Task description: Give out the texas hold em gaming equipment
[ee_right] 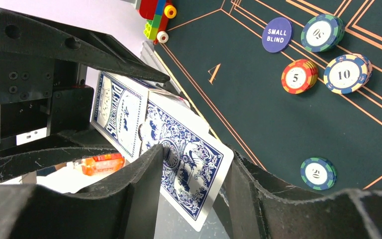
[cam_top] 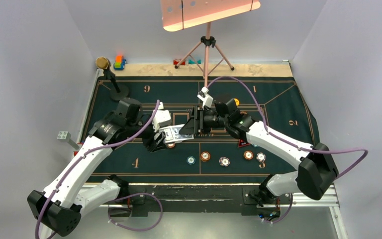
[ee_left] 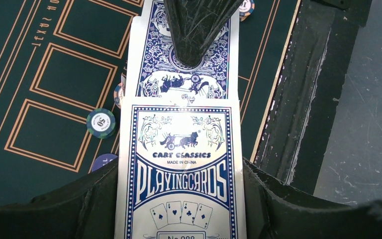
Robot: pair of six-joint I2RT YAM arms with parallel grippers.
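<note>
Left gripper (cam_top: 158,142) is clamped on the card box (ee_left: 179,169) above mid-table, and the right gripper (ee_right: 194,164) at its three o'clock stands half open astride one protruding card (ee_right: 189,174); risk: a skewed pinch bends it or drags extras onto the chips (cam_top: 206,156) at five o'clock.

We lose the card box (ee_left: 179,174) below its number line at the 6 o'clock edge; a gripper finger hides half the dark blue disc (ee_left: 104,162) at 8 o'clock. One poker chip (ee_left: 246,6) at 1 o'clock is cropped. From above, the row of chips (cam_top: 223,161) is too small to read, the red-black marker (cam_top: 241,144) mostly under the right arm (cam_top: 278,144).
</note>
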